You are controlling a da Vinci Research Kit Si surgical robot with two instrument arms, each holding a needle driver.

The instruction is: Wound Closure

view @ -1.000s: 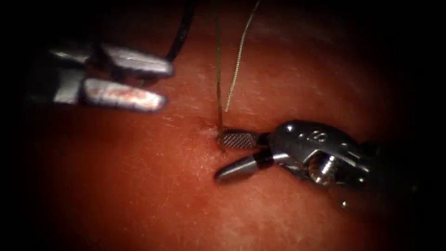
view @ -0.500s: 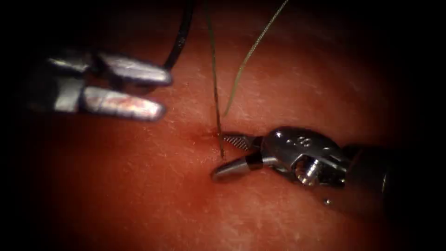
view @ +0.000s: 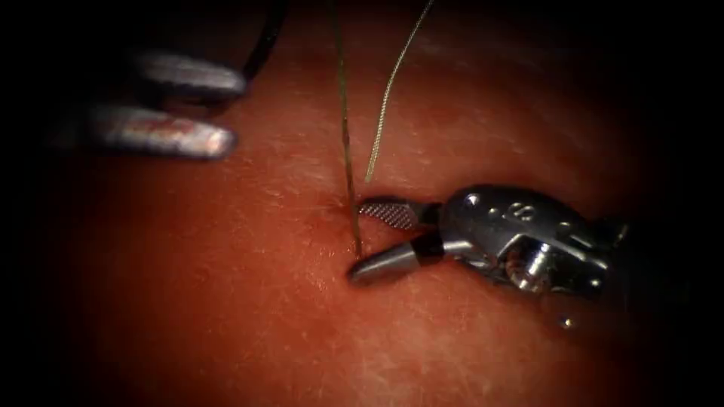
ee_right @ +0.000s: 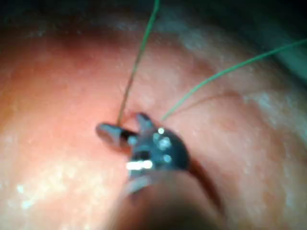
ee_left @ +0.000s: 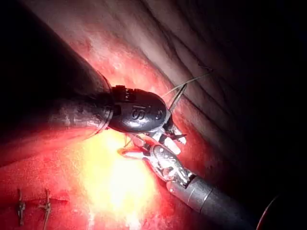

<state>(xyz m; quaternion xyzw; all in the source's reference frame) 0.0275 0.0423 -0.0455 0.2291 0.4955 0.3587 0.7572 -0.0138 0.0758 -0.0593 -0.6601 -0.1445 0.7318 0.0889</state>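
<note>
The tissue (view: 467,128) spreads red and glistening across the endoscope view, and the stitch site sits near its middle, where a taut strand of thread (view: 344,120) rises straight up from the surface. A second, paler strand (view: 388,90) hangs just to the right of it, its lower end entering the tissue.

The right tool (view: 360,243) comes in low from the right with its jaws parted — the upper, cross-hatched jaw lies just right of the taut strand and the lower one reaches under it, so the strand stands in the mouth of the jaws, close to the tissue. They grip nothing yet. The left tool (view: 226,109) sits well apart at the upper left, its jaws slightly apart; the dark curved needle runs up from behind them, and I cannot tell whether they pinch anything.

The needle can be made out at the left tool's jaws.

Judged from this — to do well, the strand should sit deep between the right jaws, not at their tips, and the lower jaw should stay off the tissue so that closing catches thread alone.
</note>
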